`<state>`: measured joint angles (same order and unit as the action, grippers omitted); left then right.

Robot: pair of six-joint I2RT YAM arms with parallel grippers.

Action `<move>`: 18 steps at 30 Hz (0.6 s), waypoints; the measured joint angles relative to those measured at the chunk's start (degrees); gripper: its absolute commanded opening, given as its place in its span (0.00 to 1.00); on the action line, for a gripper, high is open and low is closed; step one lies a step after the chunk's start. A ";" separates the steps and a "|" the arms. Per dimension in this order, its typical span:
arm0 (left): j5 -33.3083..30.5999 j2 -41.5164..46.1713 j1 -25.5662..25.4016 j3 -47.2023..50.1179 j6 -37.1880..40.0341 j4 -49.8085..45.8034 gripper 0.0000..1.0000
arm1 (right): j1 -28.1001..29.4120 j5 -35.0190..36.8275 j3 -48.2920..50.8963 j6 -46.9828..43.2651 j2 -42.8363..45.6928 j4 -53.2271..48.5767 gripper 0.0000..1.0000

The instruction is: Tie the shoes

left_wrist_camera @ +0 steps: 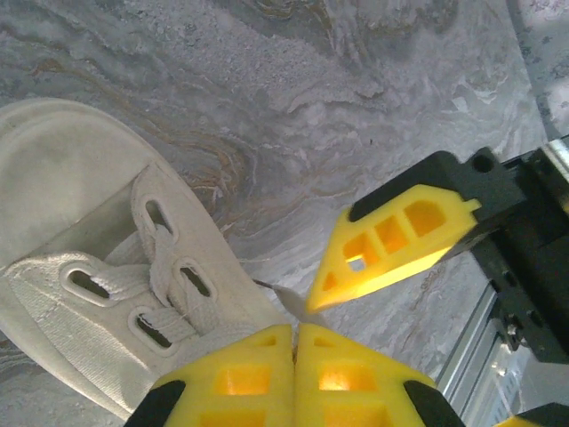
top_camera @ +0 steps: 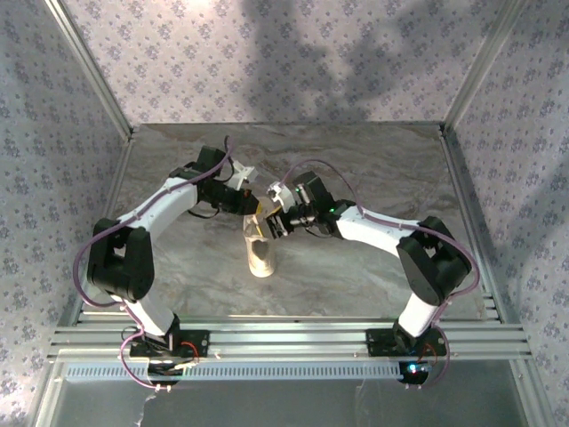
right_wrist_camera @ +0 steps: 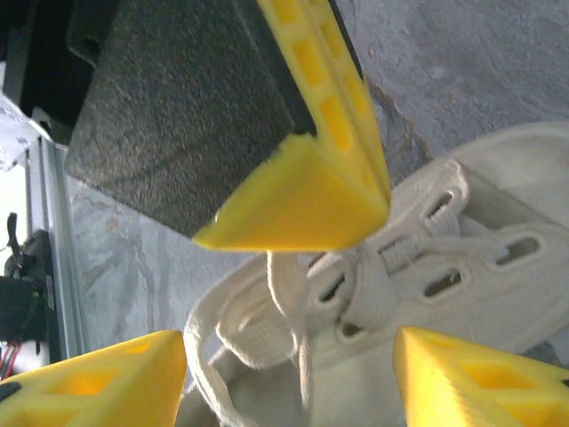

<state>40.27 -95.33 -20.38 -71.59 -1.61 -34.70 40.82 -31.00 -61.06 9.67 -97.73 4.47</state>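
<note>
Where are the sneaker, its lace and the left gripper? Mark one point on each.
sneaker (top_camera: 260, 258): top external view, on its pale upper.
lace (right_wrist_camera: 286, 302): right wrist view, on the loose strand running up to the shut yellow fingers.
left gripper (left_wrist_camera: 294, 334): left wrist view, where its shut fingertips meet.

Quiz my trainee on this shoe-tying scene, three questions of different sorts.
1. True or false: the left end effector is shut on a lace.
2. Multiple choice: the right end effector is A) open, B) shut and empty, C) shut on the lace.
3. What does the sneaker rest on?
Key: 1 true; 2 A; 3 the marbled grey table.
</note>
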 measured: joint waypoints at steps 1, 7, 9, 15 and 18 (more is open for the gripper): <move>0.22 -0.28 0.00 -0.22 -0.13 0.02 0.03 | 0.17 -0.11 0.00 0.50 -0.61 0.96 0.66; 0.98 -2.25 0.00 -0.55 -0.63 -0.28 0.03 | 1.31 0.13 0.00 1.90 -3.45 2.45 0.67; 1.20 -2.51 0.00 -0.59 -0.63 -0.26 0.04 | 1.44 0.17 0.00 2.25 -4.15 3.08 0.64; 2.19 -2.62 0.00 -0.63 -0.61 -0.26 0.04 | 1.44 0.13 -0.24 3.76 -5.60 4.87 0.63; 2.34 -2.69 0.00 -0.72 -0.61 -0.28 0.04 | 1.51 0.13 -0.24 3.82 -5.60 5.55 0.66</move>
<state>42.61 -98.02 -20.38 -72.31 -2.22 -34.98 42.33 -30.87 -61.30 13.50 -103.33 10.02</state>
